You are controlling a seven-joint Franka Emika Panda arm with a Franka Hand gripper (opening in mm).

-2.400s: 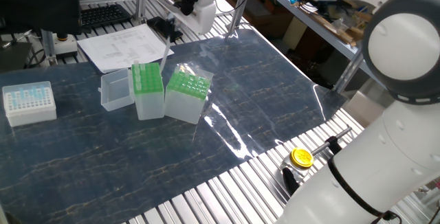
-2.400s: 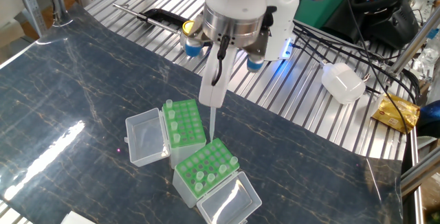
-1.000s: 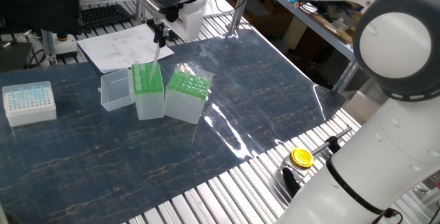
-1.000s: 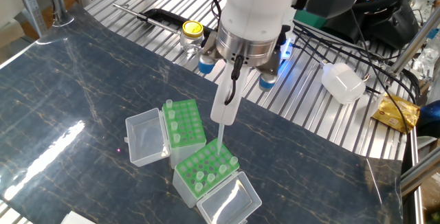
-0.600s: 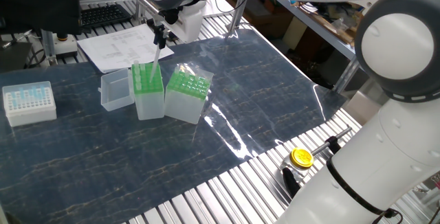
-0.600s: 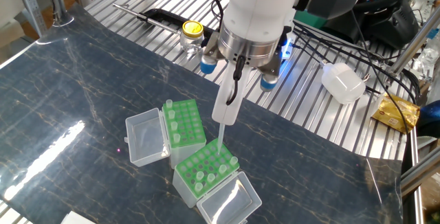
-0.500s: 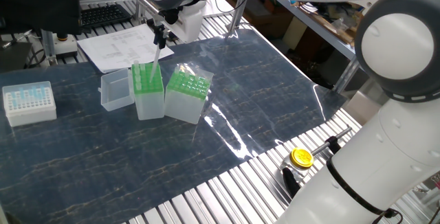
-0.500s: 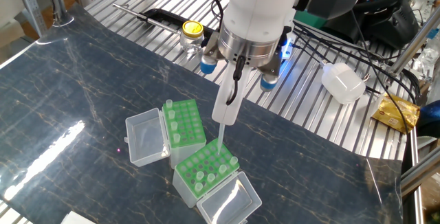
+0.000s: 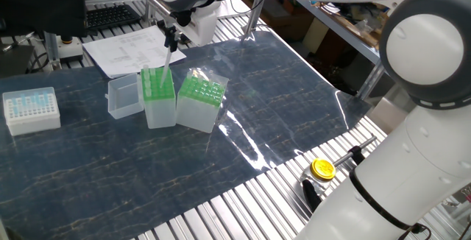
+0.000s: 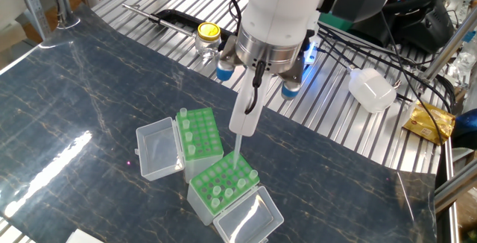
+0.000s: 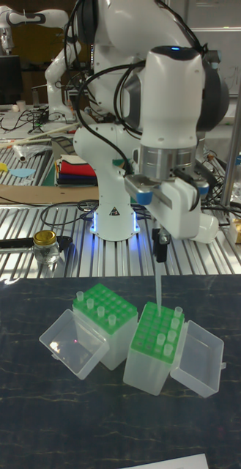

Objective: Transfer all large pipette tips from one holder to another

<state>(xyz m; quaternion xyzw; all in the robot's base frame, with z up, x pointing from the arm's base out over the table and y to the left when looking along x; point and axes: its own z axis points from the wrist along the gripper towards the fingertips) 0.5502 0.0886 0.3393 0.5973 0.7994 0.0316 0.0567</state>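
Franka arm (image 11: pixel 171 95): reaches down over the dark table (image 10: pixel 74 86) and stands above the two green-topped boxes. Wider holder (image 11: pixel 105 330): source box with a green grid top, its clear lid folded out beside it; a few large pipette tips (image 11: pixel 99 311) stand in its holes, so the transfer is judged to be only partly done. Narrower holder (image 11: pixel 153 359): destination box, touching or just beside the wider one; several tips are already seated in its rack. Gripper (image 11: pixel 160 255): pointing straight down, its fingers drawn narrow and clamped on the top of one held tip (image 11: pixel 157 289). That tip hangs upright with its point at the far edge of the narrower holder's green rack; whether it has entered a hole cannot be told. Step in hand, as judged: placing the carried tip in the destination rack. The next move calls for a straight vertical descent, with the point centred on an empty hole and clear of the seated neighbours. The fingers should part only once the tip's collar rests on the rack. The arm should then lift clear before returning to the wider holder.
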